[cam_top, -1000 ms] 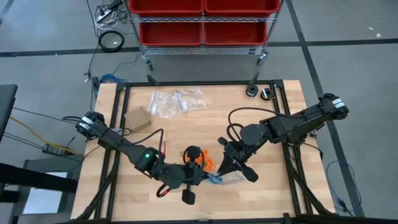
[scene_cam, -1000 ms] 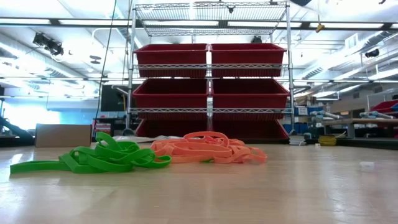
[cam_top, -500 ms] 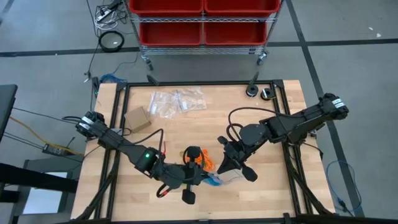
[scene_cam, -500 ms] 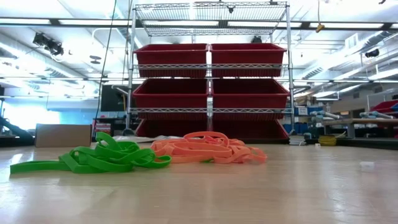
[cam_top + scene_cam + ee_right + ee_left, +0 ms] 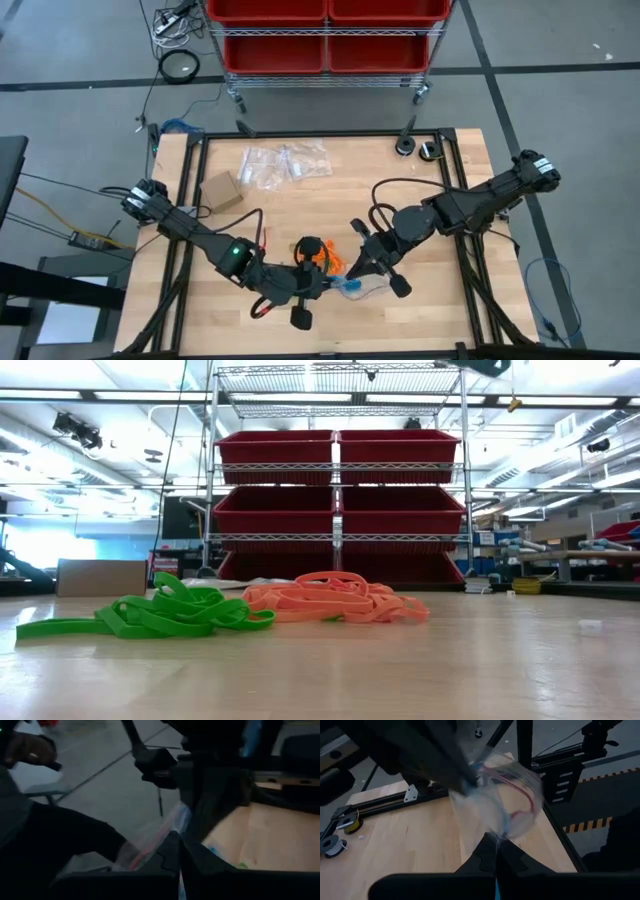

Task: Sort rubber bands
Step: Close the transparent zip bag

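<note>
A clear plastic bag (image 5: 362,289) with a few blue rubber bands (image 5: 349,288) inside hangs between my two grippers near the table's front middle. My left gripper (image 5: 335,285) is shut on it from the left, my right gripper (image 5: 362,272) from the right. A heap of orange rubber bands (image 5: 328,260) lies on the table just behind them. The low view shows this orange heap (image 5: 335,600) beside a green heap (image 5: 170,615). In the left wrist view the bag (image 5: 507,800) bulges in front of my left gripper (image 5: 496,851). My left gripper pinches an edge of the clear bag (image 5: 496,834) between its two fingers. It comes from the table's left and slants a little downward. The bag stands out ahead of the fingers, clear of the table. My right gripper pinches another edge of the same bag (image 5: 178,826) between its two fingers, coming from the table's right and slanting a little downward. The bag (image 5: 155,840) stretches away from the fingers toward the left arm, off the table.
Several empty clear bags (image 5: 285,163) and a small cardboard box (image 5: 222,190) lie at the far left of the table. Two spools (image 5: 415,147) sit at the far right corner. A rack of red bins (image 5: 325,35) stands beyond the far edge. A person's hand (image 5: 27,750) shows beyond the table.
My right gripper has rolled about its own line and shifted slightly toward the left gripper. The bag between the two grippers has swung with it. My left arm has kept still.
</note>
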Robot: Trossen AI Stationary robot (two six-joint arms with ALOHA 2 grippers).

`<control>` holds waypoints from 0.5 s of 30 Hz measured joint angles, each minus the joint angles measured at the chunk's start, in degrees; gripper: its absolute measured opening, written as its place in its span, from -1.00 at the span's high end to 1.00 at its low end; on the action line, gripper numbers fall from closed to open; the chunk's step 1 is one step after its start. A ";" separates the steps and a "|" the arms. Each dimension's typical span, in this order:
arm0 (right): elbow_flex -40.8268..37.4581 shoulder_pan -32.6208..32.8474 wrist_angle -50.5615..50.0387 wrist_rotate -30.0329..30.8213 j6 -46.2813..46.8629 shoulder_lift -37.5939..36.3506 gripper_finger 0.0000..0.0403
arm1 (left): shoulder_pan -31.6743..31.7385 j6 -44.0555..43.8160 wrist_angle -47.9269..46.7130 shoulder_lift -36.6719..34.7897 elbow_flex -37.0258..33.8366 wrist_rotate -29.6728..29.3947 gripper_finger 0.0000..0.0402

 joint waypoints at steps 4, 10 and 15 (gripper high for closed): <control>0.01 0.45 -5.51 6.93 0.30 -0.10 1.00 | -0.38 -0.21 -0.13 0.00 0.00 -0.01 1.00; 0.01 2.16 -4.45 12.40 -2.34 -0.12 1.00 | -0.78 -1.05 -0.11 0.00 0.00 0.24 1.00; 0.05 2.57 -2.67 13.51 -3.51 -0.62 1.00 | -0.70 -1.40 -0.12 0.00 0.00 0.15 1.00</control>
